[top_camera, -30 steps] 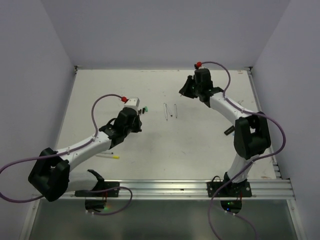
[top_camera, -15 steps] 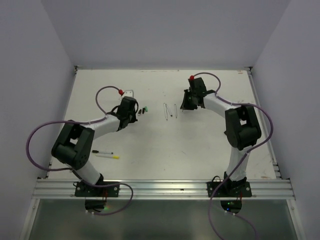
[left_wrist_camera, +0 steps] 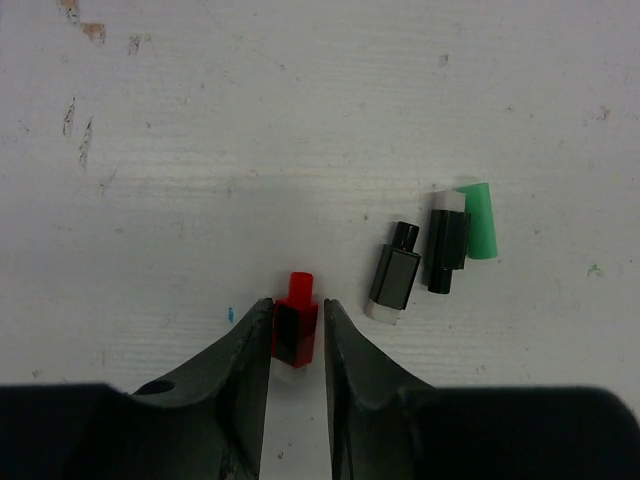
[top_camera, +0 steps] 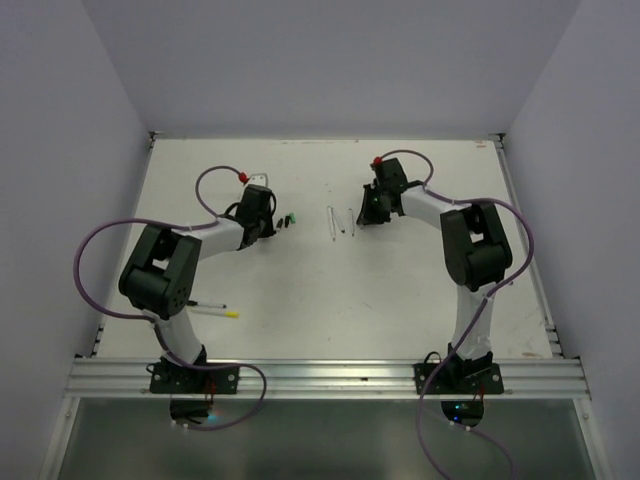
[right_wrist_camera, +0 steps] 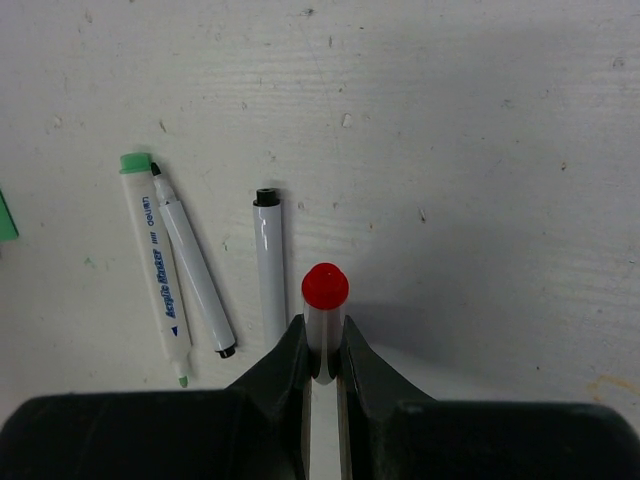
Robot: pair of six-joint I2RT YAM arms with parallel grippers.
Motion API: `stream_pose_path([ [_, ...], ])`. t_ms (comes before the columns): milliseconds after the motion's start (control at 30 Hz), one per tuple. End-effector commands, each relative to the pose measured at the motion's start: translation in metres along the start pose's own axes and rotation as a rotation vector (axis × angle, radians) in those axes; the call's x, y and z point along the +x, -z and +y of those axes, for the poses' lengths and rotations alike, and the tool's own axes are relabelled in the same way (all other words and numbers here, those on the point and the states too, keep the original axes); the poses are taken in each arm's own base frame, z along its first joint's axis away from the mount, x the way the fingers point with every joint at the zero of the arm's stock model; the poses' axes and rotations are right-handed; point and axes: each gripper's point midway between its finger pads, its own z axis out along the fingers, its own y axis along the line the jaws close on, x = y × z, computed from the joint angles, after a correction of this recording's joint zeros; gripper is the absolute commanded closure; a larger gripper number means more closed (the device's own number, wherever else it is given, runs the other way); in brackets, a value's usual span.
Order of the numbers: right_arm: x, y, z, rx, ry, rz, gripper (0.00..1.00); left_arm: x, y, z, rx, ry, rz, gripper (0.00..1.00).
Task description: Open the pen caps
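A red pen cap lies on the table between my left gripper's fingers. The left finger is against it, a thin gap shows at the right finger, and the jaws are open. Just to its right lie two black pen caps and a green one. My right gripper is shut on a white pen barrel with a red end. That gripper is low over the table, beside three uncapped pens. From above, the left gripper and the right gripper face each other across these pens.
Two capped pens lie near the left arm's base, one with a yellow cap and one with a black cap. Purple cables loop from both wrists. White walls close in the table on three sides.
Both arms have folded in, bringing the grippers low toward the table's middle. The left jaws have widened a little around the red cap. The right gripper has kept hold of its pen.
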Motion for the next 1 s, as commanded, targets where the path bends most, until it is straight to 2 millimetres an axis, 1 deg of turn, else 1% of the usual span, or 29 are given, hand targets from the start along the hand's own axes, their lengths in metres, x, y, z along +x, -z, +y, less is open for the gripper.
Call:
stream_pose_path([
  [0, -0.014, 0.001, 0.011, -0.047, 0.024, -0.016, 0.96, -0.025, -0.004, -0.006, 0.021, 0.009, -0.068, 0.71],
  [133, -0.011, 0.000, 0.012, -0.054, 0.028, -0.006, 0.93, -0.022, -0.006, -0.005, 0.019, 0.013, -0.057, 0.61],
  [267, -0.006, 0.001, 0.013, -0.056, 0.033, 0.008, 0.89, -0.020, -0.006, -0.005, 0.028, 0.027, -0.056, 0.58],
  [367, -0.005, 0.002, 0.015, -0.055, 0.045, 0.009, 0.83, -0.022, -0.002, -0.006, 0.030, 0.039, -0.062, 0.55],
  [400, -0.004, 0.002, 0.014, -0.051, 0.047, 0.014, 0.77, -0.026, 0.001, -0.005, 0.030, 0.045, -0.071, 0.52],
  [467, -0.003, 0.003, 0.016, -0.054, 0.054, 0.017, 0.73, -0.031, 0.006, -0.007, 0.035, 0.055, -0.083, 0.50],
  [500, -0.004, 0.003, 0.016, -0.055, 0.056, 0.014, 0.69, -0.032, 0.009, -0.005, 0.026, 0.058, -0.085, 0.48],
  [567, -0.007, 0.004, 0.019, -0.059, 0.060, 0.007, 0.64, -0.042, 0.017, -0.003, 0.015, 0.077, -0.107, 0.45],
  [600, -0.006, 0.005, 0.020, -0.059, 0.063, 0.008, 0.60, -0.042, 0.025, 0.005, -0.029, 0.084, -0.102, 0.42],
  [667, -0.009, 0.008, 0.022, -0.060, 0.071, -0.002, 0.55, -0.050, 0.033, 0.012, -0.077, 0.128, -0.119, 0.38],
  [700, -0.010, 0.010, 0.024, -0.060, 0.077, -0.007, 0.54, -0.051, 0.040, 0.023, -0.130, 0.138, -0.122, 0.34],
  [767, -0.011, 0.016, 0.030, -0.039, 0.115, -0.030, 0.52, -0.057, 0.050, 0.029, -0.170, 0.188, -0.140, 0.31],
  [800, -0.014, 0.025, 0.035, -0.030, 0.133, -0.048, 0.50, -0.054, 0.054, 0.036, -0.204, 0.191, -0.133, 0.29],
  [833, -0.011, 0.030, 0.045, -0.029, 0.166, -0.053, 0.50, -0.058, 0.062, 0.040, -0.212, 0.204, -0.144, 0.29],
  [867, -0.012, 0.036, 0.047, -0.007, 0.190, -0.060, 0.48, -0.057, 0.066, 0.043, -0.228, 0.238, -0.146, 0.29],
  [900, -0.014, 0.047, 0.057, -0.019, 0.208, -0.079, 0.48, -0.052, 0.075, 0.051, -0.260, 0.249, -0.131, 0.29],
  [933, -0.010, 0.053, 0.072, -0.036, 0.234, -0.084, 0.48, -0.047, 0.079, 0.056, -0.274, 0.264, -0.118, 0.29],
  [967, -0.006, 0.058, 0.076, -0.032, 0.246, -0.087, 0.47, -0.042, 0.083, 0.059, -0.289, 0.309, -0.109, 0.26],
])
